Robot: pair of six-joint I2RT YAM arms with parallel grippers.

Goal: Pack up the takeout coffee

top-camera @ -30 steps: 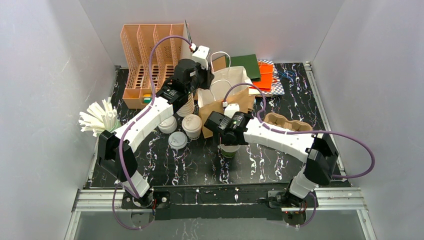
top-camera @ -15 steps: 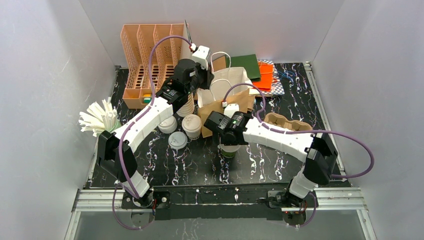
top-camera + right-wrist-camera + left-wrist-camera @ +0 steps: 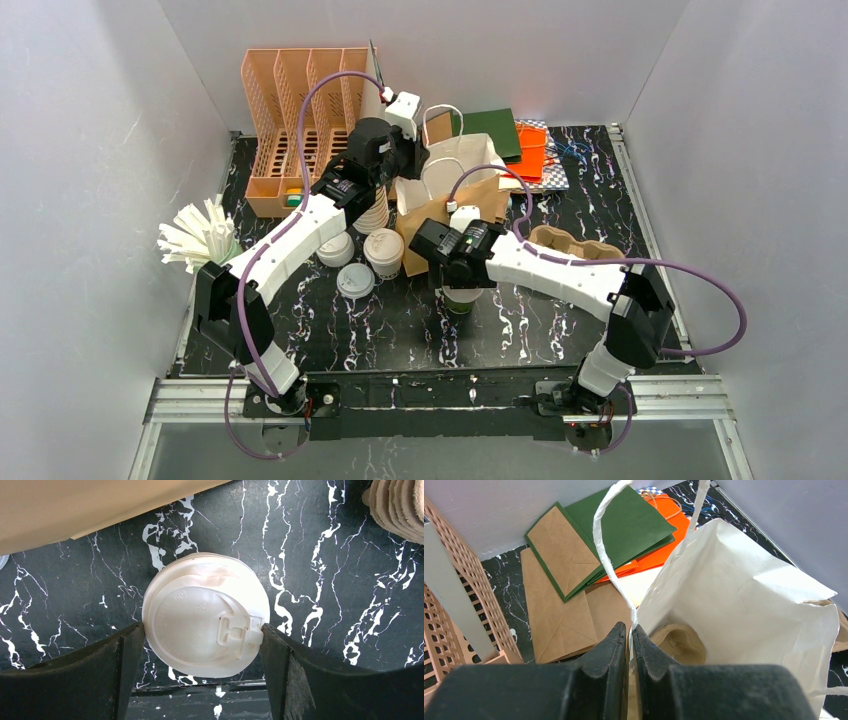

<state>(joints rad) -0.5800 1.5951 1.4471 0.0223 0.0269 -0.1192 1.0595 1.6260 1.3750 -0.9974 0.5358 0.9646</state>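
Observation:
A green takeout coffee cup [image 3: 460, 301] with a white sip lid [image 3: 205, 615] stands on the black marbled table, in front of the bag. My right gripper [image 3: 459, 291] reaches down over it, and both fingers touch the lid's rim [image 3: 202, 630], one on each side. Two more lidded cups [image 3: 383, 250] [image 3: 335, 248] stand to the left. My left gripper [image 3: 408, 168] is shut on the rim of the paper bag [image 3: 744, 590] at the foot of its handle [image 3: 629, 627]. The bag's mouth stands open.
The open bag is brown outside and white inside [image 3: 462, 160]. A stack of lidless cups [image 3: 375, 212] and a loose lid [image 3: 354, 281] sit by the left arm. Pulp cup carriers [image 3: 575, 246] lie at the right, flat bags [image 3: 515, 135] at the back, an orange organizer [image 3: 300, 120] and straws [image 3: 195, 238] at the left.
My right gripper's fingers have closed in onto the lid of the green cup. The left arm still holds the paper bag and has not moved.

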